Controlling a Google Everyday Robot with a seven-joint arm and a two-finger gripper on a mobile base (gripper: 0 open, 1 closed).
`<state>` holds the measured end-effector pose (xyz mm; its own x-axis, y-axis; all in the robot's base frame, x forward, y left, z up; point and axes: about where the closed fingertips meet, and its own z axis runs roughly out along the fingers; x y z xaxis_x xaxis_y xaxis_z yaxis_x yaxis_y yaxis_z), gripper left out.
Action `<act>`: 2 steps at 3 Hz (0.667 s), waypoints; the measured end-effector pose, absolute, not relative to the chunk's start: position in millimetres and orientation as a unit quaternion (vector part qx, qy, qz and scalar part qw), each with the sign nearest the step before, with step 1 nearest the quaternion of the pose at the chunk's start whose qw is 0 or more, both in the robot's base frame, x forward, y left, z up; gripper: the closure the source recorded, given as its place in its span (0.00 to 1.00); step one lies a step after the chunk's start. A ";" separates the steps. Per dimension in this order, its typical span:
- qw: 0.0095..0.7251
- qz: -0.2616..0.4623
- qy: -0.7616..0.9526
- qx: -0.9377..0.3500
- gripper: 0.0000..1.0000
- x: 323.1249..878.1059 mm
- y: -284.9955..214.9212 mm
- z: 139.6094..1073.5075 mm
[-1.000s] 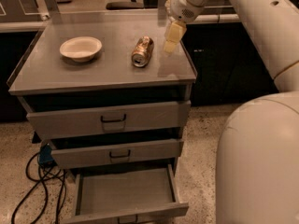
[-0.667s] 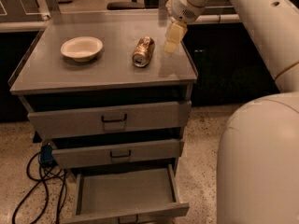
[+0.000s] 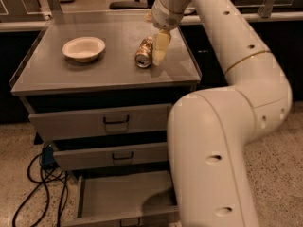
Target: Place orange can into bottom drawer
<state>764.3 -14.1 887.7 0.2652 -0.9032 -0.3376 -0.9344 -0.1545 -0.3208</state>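
The orange can (image 3: 143, 53) lies on its side on the grey cabinet top (image 3: 94, 72), right of centre, with its silver end facing me. My gripper (image 3: 160, 47) hangs down from the wrist just to the right of the can, very close to it or touching its side. The bottom drawer (image 3: 118, 195) is pulled open at the foot of the cabinet and its tray holds nothing. My arm hides the drawer's right end.
A white bowl (image 3: 84, 48) sits on the cabinet top, left of the can. The top drawer (image 3: 109, 122) and middle drawer (image 3: 113, 156) are shut. Black cables and a blue plug (image 3: 45, 157) lie on the floor at the left. My arm's big white link (image 3: 213, 150) fills the right foreground.
My gripper has moved left and down, from a gap beside the can to right against it. The arm now covers more of the right side. The can and bowl have not moved.
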 end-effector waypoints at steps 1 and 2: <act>0.260 0.063 0.575 -0.773 0.00 780.6 15.7 869.6; 0.279 0.056 0.574 -0.768 0.00 789.8 18.9 875.6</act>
